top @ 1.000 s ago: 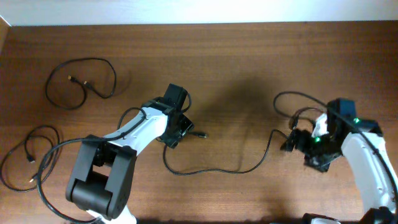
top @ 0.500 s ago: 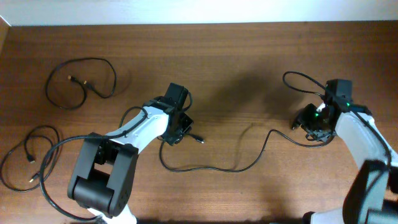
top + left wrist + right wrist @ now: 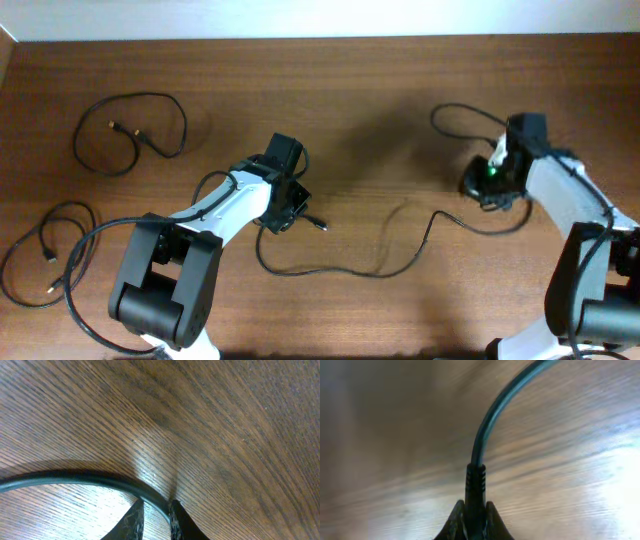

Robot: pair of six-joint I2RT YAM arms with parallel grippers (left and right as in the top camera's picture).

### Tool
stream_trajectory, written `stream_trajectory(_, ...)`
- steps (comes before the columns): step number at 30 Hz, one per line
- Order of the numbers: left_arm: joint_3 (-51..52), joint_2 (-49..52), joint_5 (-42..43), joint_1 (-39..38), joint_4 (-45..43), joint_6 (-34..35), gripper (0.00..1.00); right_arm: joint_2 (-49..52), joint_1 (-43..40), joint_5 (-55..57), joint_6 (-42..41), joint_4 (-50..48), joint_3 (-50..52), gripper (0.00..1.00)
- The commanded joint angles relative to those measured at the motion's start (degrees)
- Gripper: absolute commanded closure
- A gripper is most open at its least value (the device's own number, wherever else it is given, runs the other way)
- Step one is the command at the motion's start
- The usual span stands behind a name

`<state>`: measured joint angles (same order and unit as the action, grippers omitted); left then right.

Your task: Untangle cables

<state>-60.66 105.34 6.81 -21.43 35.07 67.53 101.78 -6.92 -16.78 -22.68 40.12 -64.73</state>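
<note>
One long thin black cable (image 3: 340, 270) lies stretched across the middle of the table. My left gripper (image 3: 283, 215) is part open around it near its left plug end (image 3: 320, 225). The left wrist view shows the cord (image 3: 75, 477) curving in and running between the two fingertips of that gripper (image 3: 155, 512). My right gripper (image 3: 473, 185) is shut on the other end, and in its wrist view the ribbed plug collar (image 3: 475, 480) sits clamped in the gripper (image 3: 475, 515), the cord (image 3: 490, 425) rising away. Two more cables lie apart as loose loops at far left (image 3: 130, 130) and front left (image 3: 45, 250).
The right arm's own camera wire makes a slack loop (image 3: 465, 112) behind its gripper. The left arm's base (image 3: 160, 290) stands at the front left. The table's far edge meets a white wall (image 3: 320, 20).
The right gripper has shut on the cable's plug end and carried it back and to the left. The left gripper has partly closed around the cord and stayed in place.
</note>
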Motion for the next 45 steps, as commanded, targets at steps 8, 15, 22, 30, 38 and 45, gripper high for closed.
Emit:
stream_trajectory(8,2.14,3.67,-2.45,-0.33,-0.57,0.15,0.87,-8.87,20.48,-15.15,17.05,21.64,-30.45,0.96)
stream_trajectory(15,2.12,3.67,-6.91,0.07,-1.03,0.11,0.83,-12.07,34.77,-10.19,19.65,25.73,-31.93,0.96)
stream_trajectory(22,-8.09,3.61,8.04,12.68,1.46,-20.13,0.40,-12.07,39.15,-10.82,24.70,34.01,-31.93,0.96)
stream_trajectory(30,-31.89,3.39,19.12,17.49,15.45,-30.40,0.38,-8.09,46.14,-11.06,31.54,32.11,-31.65,0.96)
stream_trajectory(38,-47.52,-1.60,13.92,16.35,25.07,-34.84,0.26,-4.55,52.11,-11.76,34.45,31.61,-29.31,0.50)
stream_trajectory(45,-47.50,-4.66,9.66,16.26,28.00,-34.84,0.12,-4.57,51.15,-6.49,29.83,31.54,-29.35,0.01)
